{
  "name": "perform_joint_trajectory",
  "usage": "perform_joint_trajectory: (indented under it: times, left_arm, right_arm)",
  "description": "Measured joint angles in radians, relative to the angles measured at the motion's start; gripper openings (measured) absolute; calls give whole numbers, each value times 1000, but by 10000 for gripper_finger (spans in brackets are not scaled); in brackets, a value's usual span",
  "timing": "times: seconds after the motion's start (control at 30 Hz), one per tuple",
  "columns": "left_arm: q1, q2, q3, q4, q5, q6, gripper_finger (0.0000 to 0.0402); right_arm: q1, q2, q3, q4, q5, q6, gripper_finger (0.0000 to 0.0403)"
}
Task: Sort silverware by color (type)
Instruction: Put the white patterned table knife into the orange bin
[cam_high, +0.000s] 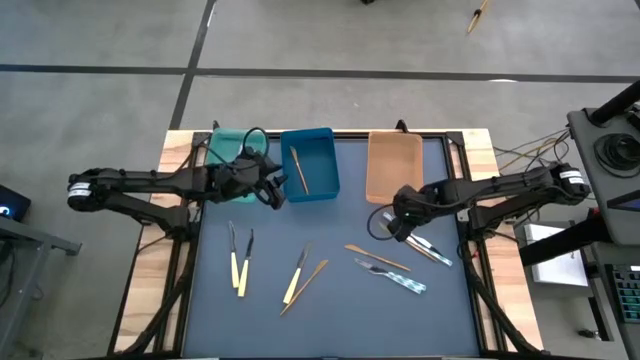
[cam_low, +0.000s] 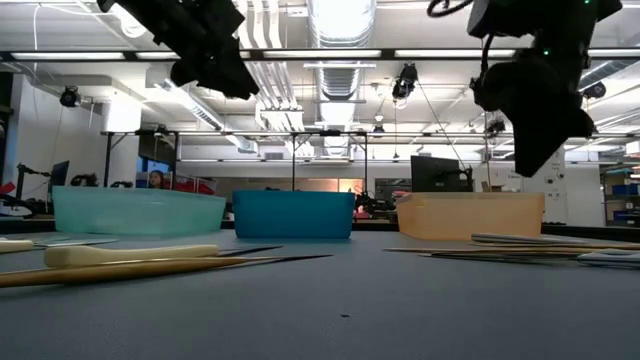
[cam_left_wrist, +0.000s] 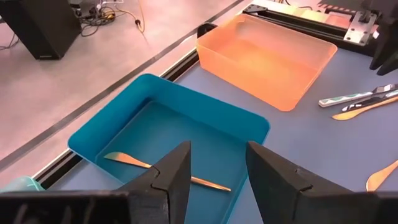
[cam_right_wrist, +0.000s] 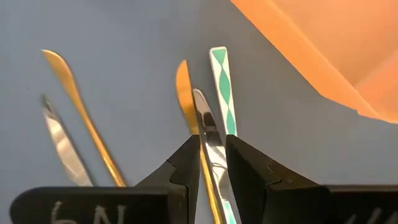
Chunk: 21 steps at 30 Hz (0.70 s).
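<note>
The mat (cam_high: 330, 300) carries three trays along its 12 o'clock edge: teal tray (cam_high: 232, 148) at 11, blue tray (cam_high: 318, 165) at 12, orange tray (cam_high: 394, 165) at 1.

The left gripper (cam_high: 272, 190) hangs at the blue tray's near-left corner; in its wrist view its fingers (cam_left_wrist: 177, 174) stand apart with nothing between them. One tan wooden knife (cam_high: 298, 170) already lies in the blue tray. The orange tray looks empty; what the teal holds I cannot tell.

The right gripper (cam_right_wrist: 210, 155) hovers just below the orange tray, toward 3 o'clock. Its fingers are slightly apart with nothing between them, above a silver knife (cam_right_wrist: 206, 127) lying on the mat.

The rest of the silverware lies loose on the mat:
- two cream pieces (cam_high: 240, 260) side by side at 8 o'clock
- a cream piece (cam_high: 296, 275) beside a wooden one (cam_high: 310, 280) at 6 o'clock
- a wooden piece (cam_high: 378, 258) and a patterned-handled one (cam_high: 400, 277) at 4 o'clock
- a patterned-handled piece (cam_high: 437, 251) just beside the right gripper.

These are probably light, stiff and thin, lying flat, so a pinch across the narrow width near mid-length should balance them. The silver ones look slick and may pivot in the grip; crossed or touching pieces are likely to drag a neighbour along.
</note>
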Motion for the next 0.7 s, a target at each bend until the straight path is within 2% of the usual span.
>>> perform_joint_trajectory:
  times: [0.43,0.7]
  left_arm:
    - [0,0,-10,2,0,6,135]
    - [0,0,-34,12,0,6,135]
  right_arm:
    - [0,216,0,-25,-6,-128,68]
    - [0,290,0,-32,-7,-146,68]
